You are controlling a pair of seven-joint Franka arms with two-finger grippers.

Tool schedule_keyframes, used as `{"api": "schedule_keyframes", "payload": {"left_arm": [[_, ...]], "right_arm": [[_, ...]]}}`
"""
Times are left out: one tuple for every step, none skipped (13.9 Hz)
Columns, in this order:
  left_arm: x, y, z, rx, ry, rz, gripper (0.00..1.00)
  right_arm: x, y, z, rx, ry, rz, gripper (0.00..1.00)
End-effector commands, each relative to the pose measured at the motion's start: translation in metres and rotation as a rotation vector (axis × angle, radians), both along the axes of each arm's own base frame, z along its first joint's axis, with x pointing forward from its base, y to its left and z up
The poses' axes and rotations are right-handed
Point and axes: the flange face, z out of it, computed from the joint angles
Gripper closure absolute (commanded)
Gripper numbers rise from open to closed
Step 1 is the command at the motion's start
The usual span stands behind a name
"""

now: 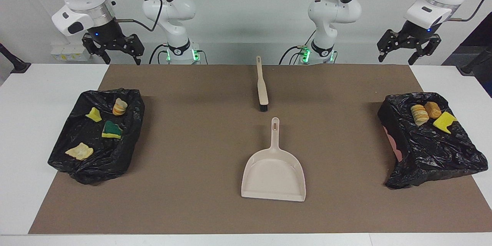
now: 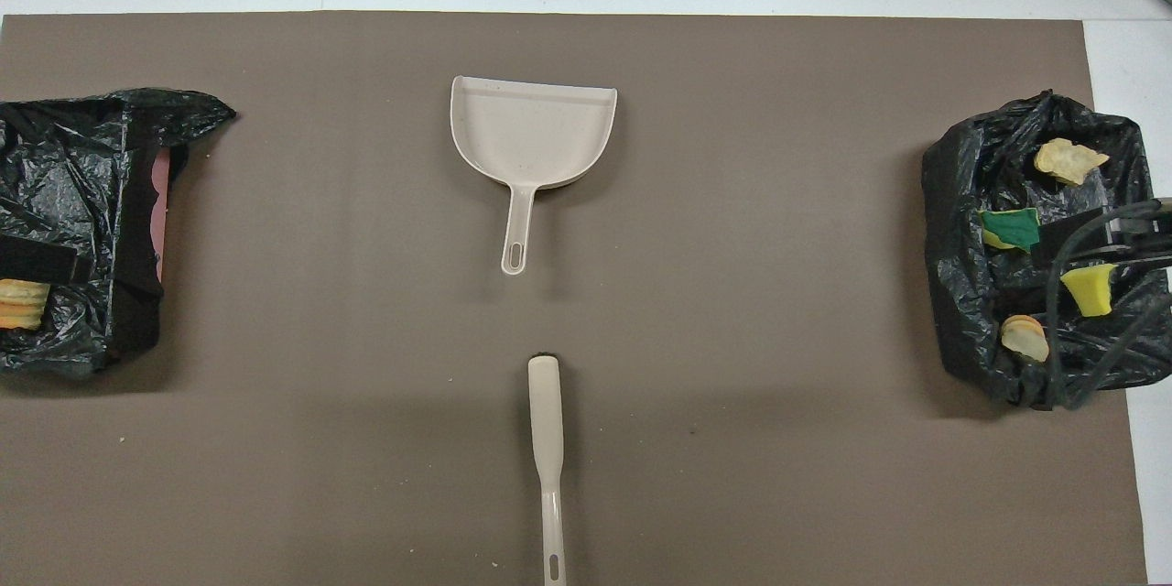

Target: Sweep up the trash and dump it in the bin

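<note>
L gripper [image 1: 408,48] hangs open, empty, raised over the mat [image 1: 200,153] corner by the bin [image 1: 430,142] at the L arm's end. R gripper [image 1: 113,48] likewise open, empty, up over the corner by the other bin [image 1: 96,150]. Trash: 3 scraps [image 1: 421,114] in the first bin, 4 [image 1: 111,130] in the other. Dustpan [image 1: 273,171] lies mid-mat, brush [image 1: 262,86] nearer the robots than it.

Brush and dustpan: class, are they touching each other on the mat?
Apart. The overhead view shows bare brown mat between the brush head and the tip of the dustpan handle.
</note>
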Motion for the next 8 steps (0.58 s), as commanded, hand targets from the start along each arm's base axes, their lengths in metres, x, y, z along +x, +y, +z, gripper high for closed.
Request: {"api": "schedule_keyframes", "payload": {"left_arm": [[0.0084, 0.0007, 0.006, -0.007, 0.024, -0.006, 0.0], [0.0086, 0.0025, 0.0073, 0.0, 0.016, -0.003, 0.0], [0.0091, 0.0023, 0.0065, -0.001, 0.017, -0.002, 0.0], [0.0096, 0.0024, 0.0057, 0.001, 0.019, -0.001, 0.0], [0.0093, 0.0022, 0.0066, 0.005, 0.016, -0.002, 0.0], [0.0087, 0.0022, 0.0074, 0.005, 0.014, -0.002, 0.0], [0.0089, 0.0024, 0.0076, 0.006, 0.013, -0.002, 0.0], [0.0081, 0.0009, 0.0074, 0.006, 0.016, -0.004, 0.0]], "right_arm": [[-0.0019, -0.0001, 0.0, 0.007, 0.007, -0.019, 0.0], [-0.0019, -0.0001, 0.0, 0.007, 0.007, -0.019, 0.0], [-0.0019, -0.0001, 0.0, 0.007, 0.007, -0.019, 0.0], [-0.002, -0.0009, 0.0, 0.007, 0.007, -0.021, 0.0], [-0.002, -0.0009, 0.0, 0.007, 0.007, -0.021, 0.0], [-0.0019, -0.0001, 0.0, 0.007, 0.007, -0.019, 0.0], [-0.002, -0.0009, 0.0, 0.007, 0.007, -0.021, 0.0], [-0.0019, -0.0001, 0.0, 0.007, 0.007, -0.019, 0.0]]}}
